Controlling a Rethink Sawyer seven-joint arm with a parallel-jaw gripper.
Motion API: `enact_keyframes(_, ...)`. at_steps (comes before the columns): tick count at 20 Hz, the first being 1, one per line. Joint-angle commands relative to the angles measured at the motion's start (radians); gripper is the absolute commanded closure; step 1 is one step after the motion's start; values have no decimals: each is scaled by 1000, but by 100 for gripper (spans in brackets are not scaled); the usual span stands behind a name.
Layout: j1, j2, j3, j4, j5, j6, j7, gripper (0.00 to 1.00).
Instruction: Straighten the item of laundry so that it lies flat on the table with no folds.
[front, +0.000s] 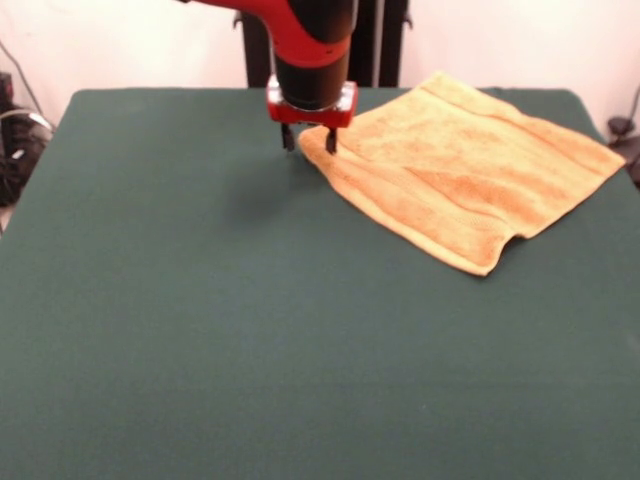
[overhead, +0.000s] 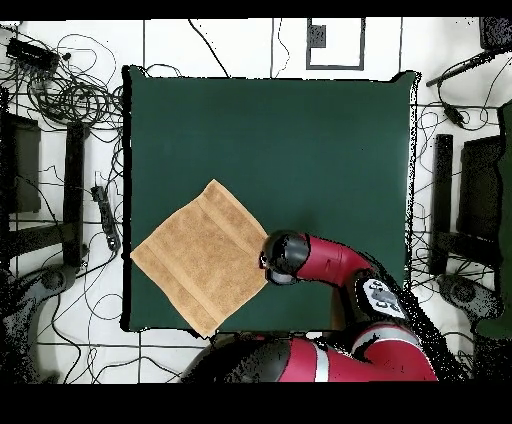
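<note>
The large rectangular table (front: 200, 330) with its dark green felt-like top carries the small golden-orange terry towel (front: 470, 170) at the pedestal-side edge, turned like a diamond, one corner at the table's side edge. Judged from both views, the towel is nearly spread: one layer, with a slight ripple lifting its hem on the side away from the pedestal. The red and black arm's gripper (front: 309, 138) hangs at the towel's corner, fingers apart, clamping nothing. That ripple and some low creases from the corner by the gripper remain.

Lighting is even and bright. A soft shadow falls on the table (front: 250, 190) beneath the arm (front: 312, 50). No glare.
</note>
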Motion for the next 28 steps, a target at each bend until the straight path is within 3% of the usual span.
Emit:
enact_keyframes(1,20,19,33,-92,11,83,111,0)
enact_keyframes(15,1,13,49,-87,8,92,94,0)
enact_keyframes(24,-2,201,80,-99,22,-119,153,0)
enact_keyframes(28,1,224,76,-107,22,-154,164,0)
